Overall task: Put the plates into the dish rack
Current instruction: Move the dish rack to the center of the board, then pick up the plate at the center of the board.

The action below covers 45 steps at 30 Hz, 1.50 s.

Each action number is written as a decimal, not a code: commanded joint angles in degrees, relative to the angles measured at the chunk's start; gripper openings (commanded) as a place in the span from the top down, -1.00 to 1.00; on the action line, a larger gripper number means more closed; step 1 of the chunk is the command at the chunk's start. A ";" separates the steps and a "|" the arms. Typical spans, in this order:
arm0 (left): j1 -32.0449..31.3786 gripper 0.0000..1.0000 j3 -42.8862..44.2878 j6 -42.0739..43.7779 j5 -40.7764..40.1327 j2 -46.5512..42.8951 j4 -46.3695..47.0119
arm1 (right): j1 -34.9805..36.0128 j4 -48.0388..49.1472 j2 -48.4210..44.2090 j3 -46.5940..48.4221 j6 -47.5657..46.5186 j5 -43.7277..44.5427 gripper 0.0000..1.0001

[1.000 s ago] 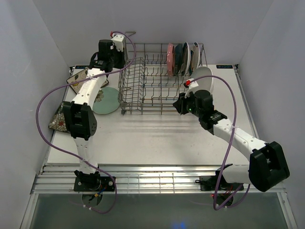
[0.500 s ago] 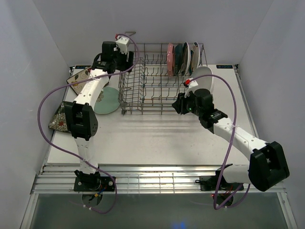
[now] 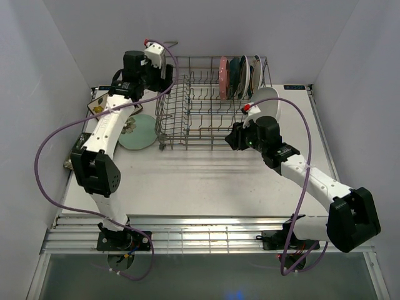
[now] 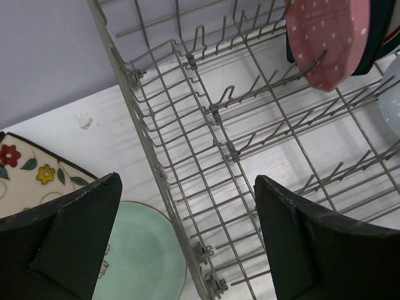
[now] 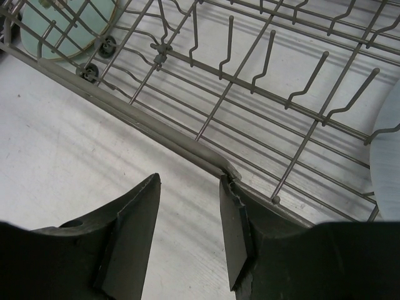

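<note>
Left claw (image 4: 187,234) is held open above the rack (image 3: 195,103) (far edge of bench (image 3: 200,181)); right claw (image 5: 189,228) is parted, empty, beside its near rail.

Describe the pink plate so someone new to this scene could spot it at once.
Find the grey wire dish rack in the middle of the table. At its far right corner a row of plates stands on edge. The pink dotted plate is the leftmost of that row, the only pink one, next to a dark teal plate.

Item: my white counter (image 3: 206,181) (matte, faintly marked); pale walls (image 3: 37,75) on three sides; ribbed strip (image 3: 206,237) along its near edge.
</note>
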 commanded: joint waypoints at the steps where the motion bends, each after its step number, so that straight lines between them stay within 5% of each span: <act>1: 0.58 -0.95 -0.97 -0.22 0.54 -7.46 -0.84 | -2.50 5.16 -1.78 3.34 -1.54 6.55 0.00; 12: 7.16 -0.96 -11.86 -1.10 1.33 -20.02 -1.55 | -2.50 6.21 -2.57 2.37 -0.92 3.56 -0.20; 29: 35.55 -0.96 -35.50 -5.67 28.57 -25.84 3.11 | -2.50 4.02 -6.26 2.12 -1.89 -0.31 -0.51; 45: 35.91 -0.93 -46.75 -3.73 33.51 -19.94 9.42 | -2.50 5.94 -13.38 -2.54 0.39 -5.31 -0.56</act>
